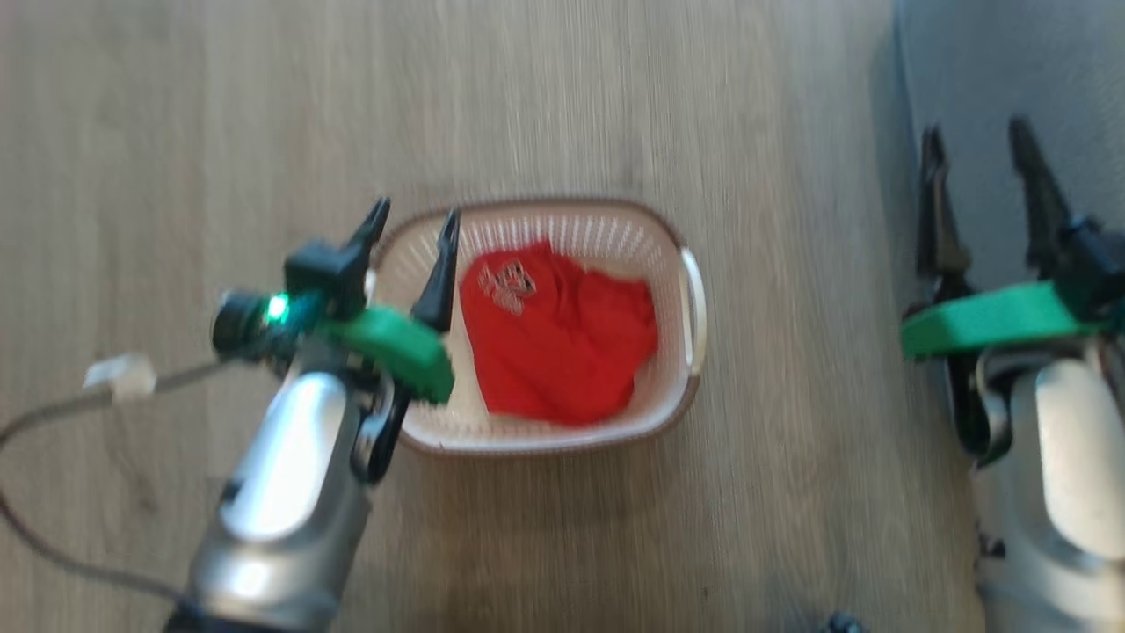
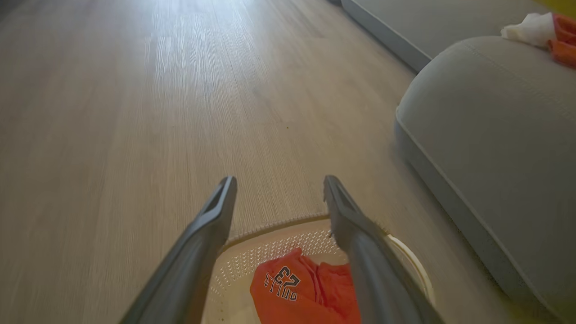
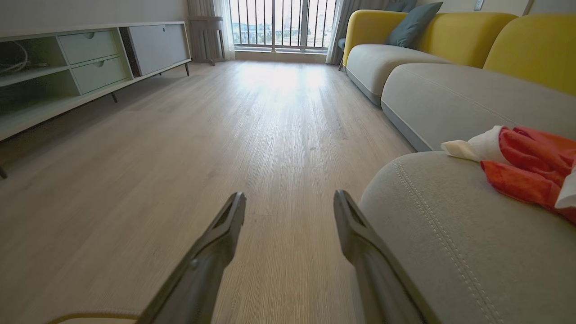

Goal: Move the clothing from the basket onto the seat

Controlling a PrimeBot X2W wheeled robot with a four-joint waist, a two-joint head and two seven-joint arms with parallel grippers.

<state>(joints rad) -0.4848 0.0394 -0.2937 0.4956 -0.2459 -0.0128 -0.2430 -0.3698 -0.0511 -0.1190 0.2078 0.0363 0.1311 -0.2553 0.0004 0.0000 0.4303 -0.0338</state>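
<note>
While clothing (image 1: 558,338) lies in the basket (image 1: 580,230), the left hand (image 1: 417,211) hovers spread.

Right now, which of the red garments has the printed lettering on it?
The red garment in the basket: printed lettering shows on its top. The other red garment, with white fabric, lies on the seat and shows no lettering.

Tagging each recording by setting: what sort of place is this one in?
Most likely a home living room: a long yellow-backed sofa, a low cabinet with drawers along the wall, and a wood-look floor running to a tall barred window.
</note>
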